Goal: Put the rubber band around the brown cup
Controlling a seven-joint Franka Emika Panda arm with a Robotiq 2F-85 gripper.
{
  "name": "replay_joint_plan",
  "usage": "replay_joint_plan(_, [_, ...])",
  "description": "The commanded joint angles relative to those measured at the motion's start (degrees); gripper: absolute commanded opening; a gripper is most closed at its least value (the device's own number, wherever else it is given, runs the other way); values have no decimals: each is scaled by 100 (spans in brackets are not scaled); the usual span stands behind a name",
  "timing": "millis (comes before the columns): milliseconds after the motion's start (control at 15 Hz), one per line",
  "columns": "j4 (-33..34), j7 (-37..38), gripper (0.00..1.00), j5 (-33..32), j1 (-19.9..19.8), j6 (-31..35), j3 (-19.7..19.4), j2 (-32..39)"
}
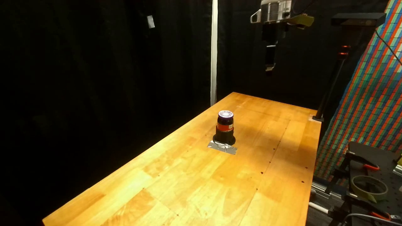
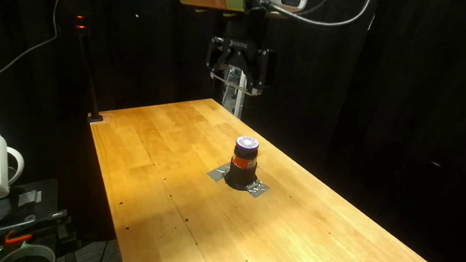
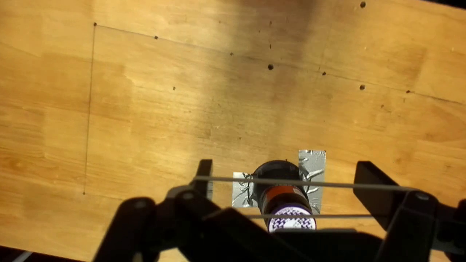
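The brown cup stands upright on the wooden table in both exterior views (image 1: pixel 225 128) (image 2: pixel 243 163), dark with an orange-red stripe and a white and purple top. In the wrist view, the cup (image 3: pixel 282 192) shows between my fingers, below them. My gripper (image 2: pixel 235 84) hangs high above the table, apart from the cup. It is open, with its fingers wide apart (image 3: pixel 284 178). The thin pale rubber band (image 3: pixel 342 185) is stretched around both fingers as two strands, which cross in front of the cup in the wrist view. The band also shows between the fingertips in an exterior view (image 2: pixel 232 84).
Silver tape (image 3: pixel 316 163) holds the cup's black base to the wooden table (image 1: pixel 194 175). A black camera stand (image 2: pixel 89 74) is fixed at a table corner. A dark side cart (image 1: pixel 370 157) with a tape roll (image 1: pixel 355 185) stands beside the table.
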Motion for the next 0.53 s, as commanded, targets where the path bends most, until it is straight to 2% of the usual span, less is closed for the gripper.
replay_joint_plan(0, [706,632,100,-176,116,478,115,832])
replay_joint_plan(467, [1165,1179,100,-5,237,1993,106,1958])
